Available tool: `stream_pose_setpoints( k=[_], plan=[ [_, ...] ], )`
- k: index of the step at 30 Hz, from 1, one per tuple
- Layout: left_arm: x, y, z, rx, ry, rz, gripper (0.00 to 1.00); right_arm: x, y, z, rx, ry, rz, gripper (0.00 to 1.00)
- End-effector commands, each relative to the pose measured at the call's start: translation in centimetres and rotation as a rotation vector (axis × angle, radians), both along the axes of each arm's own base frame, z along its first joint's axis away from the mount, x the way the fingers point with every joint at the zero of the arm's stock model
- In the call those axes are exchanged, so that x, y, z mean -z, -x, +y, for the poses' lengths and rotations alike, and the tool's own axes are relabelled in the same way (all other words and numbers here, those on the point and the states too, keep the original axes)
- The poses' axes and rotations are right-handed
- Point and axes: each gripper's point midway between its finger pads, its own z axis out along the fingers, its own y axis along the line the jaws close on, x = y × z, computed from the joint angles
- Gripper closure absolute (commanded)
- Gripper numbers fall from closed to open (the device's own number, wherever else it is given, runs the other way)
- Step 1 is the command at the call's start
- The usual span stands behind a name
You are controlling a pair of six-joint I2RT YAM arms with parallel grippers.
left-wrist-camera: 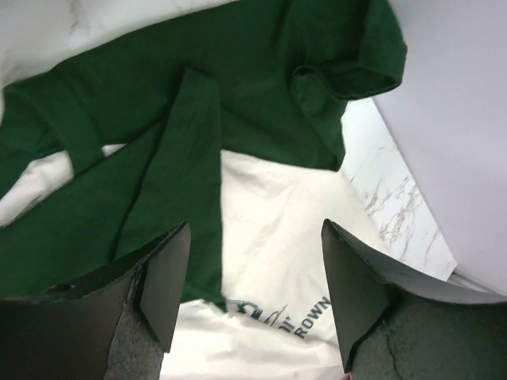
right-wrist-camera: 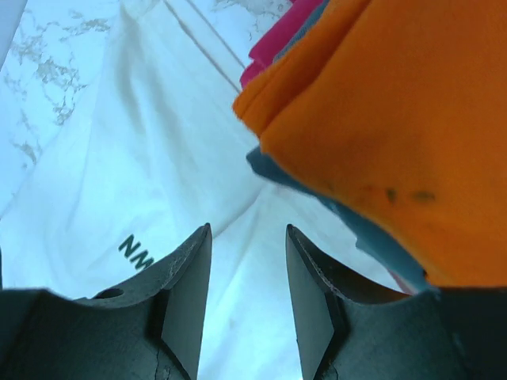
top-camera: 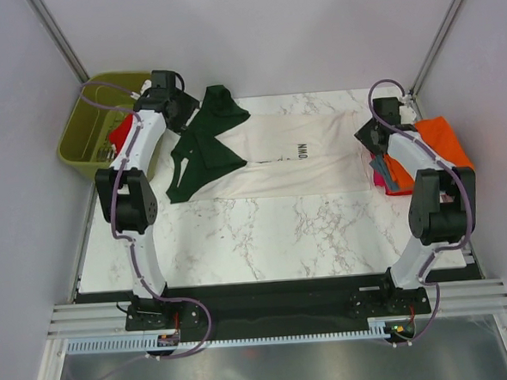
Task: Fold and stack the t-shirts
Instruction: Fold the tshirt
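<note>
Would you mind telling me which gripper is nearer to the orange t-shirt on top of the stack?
Right. The right gripper hangs just beside the orange t-shirt, over the hem end of the cream t-shirt. The left gripper is across the table, above its green sleeves.

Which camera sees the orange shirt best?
The top camera: most of the orange shirt shows, lying right of the cream shirt. The right wrist camera shows only a close-up corner; the left wrist camera misses it.
</note>
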Motion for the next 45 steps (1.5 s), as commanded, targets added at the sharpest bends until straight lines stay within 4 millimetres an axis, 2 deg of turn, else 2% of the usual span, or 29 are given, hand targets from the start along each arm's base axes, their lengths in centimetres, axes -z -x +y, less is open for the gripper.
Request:
stream_pose_setpoints(
  k=[1,2,3,4,5,6,7,8,9,10,11,12,13,14,15,16,17,18,19,21,24,25,28,32,34,36,37,40,45],
  plan=[
    [-6.5,3.3,1.1,0.019,-0.07,-0.115,0.25,-2.9,1.0,1.5,-0.054,0.027,-0.084,0.5],
    [-6.5,5.2,1.6,0.011,-0.086,-0.101,0.26,-3.8,1.5,2.1,-0.069,0.033,-0.105,0.51],
    [-6.7,6.3,1.7,0.011,-0.089,-0.099,0.26,-3.1,2.5,2.2,-0.077,0.041,-0.089,0.53],
    [-4.8,7.8,1.9,0.007,-0.091,-0.056,0.27,-3.9,3.0,2.5,-0.083,0.039,-0.116,0.54],
    [-6.5,9.2,2.0,0.007,-0.084,-0.093,0.27,-4.0,3.4,3.1,-0.098,0.032,-0.125,0.56],
    [-6.1,10.1,2.0,0.009,-0.082,-0.087,0.28,-2.9,4.3,3.3,-0.106,0.025,-0.122,0.57],
    [-3.9,11.5,2.1,0.012,-0.083,-0.039,0.28,-3.7,4.9,3.6,-0.109,0.012,-0.154,0.57],
    [-5.1,12.5,2.2,0.008,-0.073,-0.078,0.29,-2.1,6.1,3.6,-0.111,0.004,-0.129,0.58],
    [-4.6,13.3,2.3,0.008,-0.069,-0.074,0.29,-2.3,6.3,3.7,-0.111,0.0,-0.155,0.57],
    [-2.4,14.8,2.4,0.01,-0.07,-0.036,0.29,-2.9,6.9,3.7,-0.107,-0.005,-0.184,0.58],
    [-2.1,15.3,2.4,0.01,-0.06,-0.046,0.29,-1.4,8.1,3.6,-0.089,-0.014,-0.159,0.56],
    [-2.9,16.3,2.5,0.003,-0.046,-0.079,0.29,-1.2,8.6,3.4,-0.074,-0.017,-0.169,0.55],
    [-0.3,17.8,2.4,0.0,-0.029,-0.035,0.29,-1.7,9.1,3.5,-0.066,-0.023,-0.198,0.55],
    [0.3,18.4,2.3,0.0,-0.015,-0.04,0.29,0.1,10.5,3.2,-0.032,-0.033,-0.173,0.55],
    [-1.0,18.4,2.1,-0.002,0.01,-0.119,0.29,-0.1,10.5,3.2,-0.02,-0.044,-0.215,0.55],
    [1.7,19.8,2.2,-0.016,0.024,-0.079,0.29,-0.4,10.9,3.5,-0.016,-0.062,-0.248,0.55],
    [1.9,20.1,2.2,-0.018,0.038,-0.102,0.29,0.9,11.8,3.5,0.009,-0.083,-0.247,0.54],
    [1.6,19.8,2.1,-0.019,0.053,-0.155,0.29,0.5,11.5,3.6,0.021,-0.1,-0.292,0.54],
    [3.0,20.8,2.2,-0.031,0.065,-0.144,0.29,0.8,11.8,3.9,0.027,-0.108,-0.294,0.54],
    [4.2,21.4,2.5,-0.05,0.063,-0.143,0.29,2.2,12.1,3.6,0.076,-0.112,-0.272,0.54],
    [5.3,21.7,2.9,-0.068,0.052,-0.135,0.29,3.3,11.7,3.5,0.122,-0.131,-0.253,0.55],
    [5.9,21.7,3.1,-0.075,0.047,-0.139,0.3,4.4,11.7,3.4,0.137,-0.134,-0.223,0.55],
    [6.9,21.9,3.4,-0.094,0.042,-0.149,0.3,5.7,11.1,3.2,0.177,-0.148,-0.221,0.55],
    [8.0,22.2,4.2,-0.131,0.024,-0.152,0.3,6.1,10.2,2.6,0.216,-0.128,-0.228,0.53],
    [8.9,22.4,4.5,-0.153,0.02,-0.145,0.3,7.1,10.2,2.4,0.229,-0.109,-0.188,0.55],
    [9.8,22.8,4.8,-0.168,0.011,-0.123,0.31,7.5,10.3,1.9,0.249,-0.089,-0.168,0.66],
    [9.7,22.4,5.0,-0.178,0.008,-0.141,0.31,7.6,10.4,1.8,0.259,-0.085,-0.165,0.77],
    [10.6,22.3,5.4,-0.193,-0.002,-0.126,0.33,7.6,11.1,1.1,0.283,-0.063,-0.165,1.0],
    [12.2,22.0,5.8,-0.21,-0.006,-0.102,0.35,7.0,12.0,0.3,0.262,-0.023,-0.174,1.0]
  ],
)
